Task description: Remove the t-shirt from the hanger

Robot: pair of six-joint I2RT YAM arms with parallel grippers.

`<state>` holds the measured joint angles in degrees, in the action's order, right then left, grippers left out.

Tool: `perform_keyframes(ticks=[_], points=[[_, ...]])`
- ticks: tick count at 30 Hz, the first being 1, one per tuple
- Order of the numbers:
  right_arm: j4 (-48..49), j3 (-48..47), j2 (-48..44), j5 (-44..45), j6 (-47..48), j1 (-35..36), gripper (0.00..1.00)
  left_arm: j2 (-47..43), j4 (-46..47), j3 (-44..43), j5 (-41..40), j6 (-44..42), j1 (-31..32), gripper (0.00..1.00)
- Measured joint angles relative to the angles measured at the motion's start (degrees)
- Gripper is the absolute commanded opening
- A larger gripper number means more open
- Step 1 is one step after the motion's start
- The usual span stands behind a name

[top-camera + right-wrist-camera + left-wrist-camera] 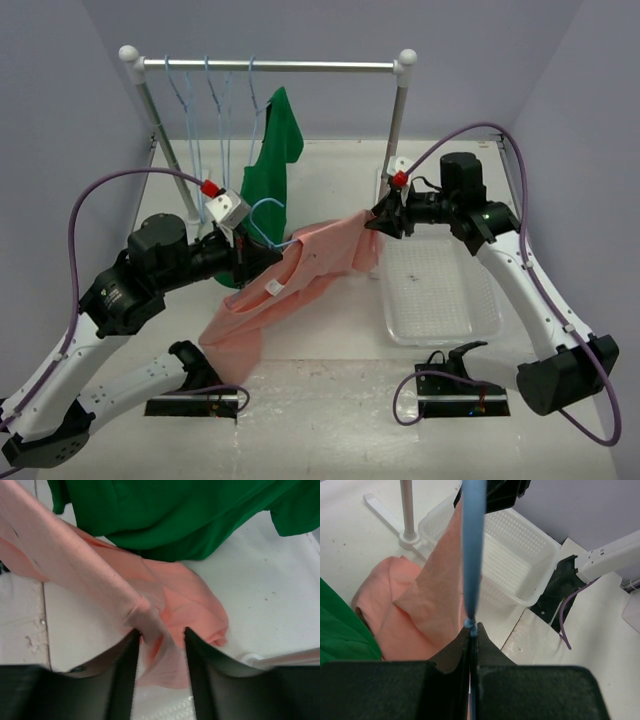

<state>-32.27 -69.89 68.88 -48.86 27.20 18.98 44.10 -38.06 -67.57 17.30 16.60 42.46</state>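
Overhead wide — wrist views close, sharing t-shirt [320,255].

We find the middle barred: the salmon-pink t-shirt [320,258] stretches from the hanger [472,555] in the left gripper [474,635] across to the right gripper [160,635]. Behind, the green t-shirt [277,150] and spare hangers [210,100] crowd the left half of the rail [330,66]; its right half is open. The clear basket [440,290] fills the right. Bare table [330,400] lies free between the arm bases.
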Motion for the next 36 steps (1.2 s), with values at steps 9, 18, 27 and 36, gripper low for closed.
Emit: perform_keyframes(ticks=[9,18,27,36], points=[[10.8,4.7,-1.6,12.7,-7.6,0.4,0.0,-0.5,0.2,0.1,-0.7,-1.2,0.0,0.0],[20.6,7.1,-2.4,30.9,-23.7,-8.9,0.0,-4.1,0.5,0.9,-2.9,-1.4,0.0,0.0],[18.9,3.7,3.1,34.1,-34.3,-11.7,0.0,-6.4,2.5,3.3,-4.0,-2.9,0.0,0.0],[20.9,12.6,-10.1,23.5,-25.5,-4.6,0.0,-10.3,17.0,11.6,-5.4,-0.5,0.0,0.0]])
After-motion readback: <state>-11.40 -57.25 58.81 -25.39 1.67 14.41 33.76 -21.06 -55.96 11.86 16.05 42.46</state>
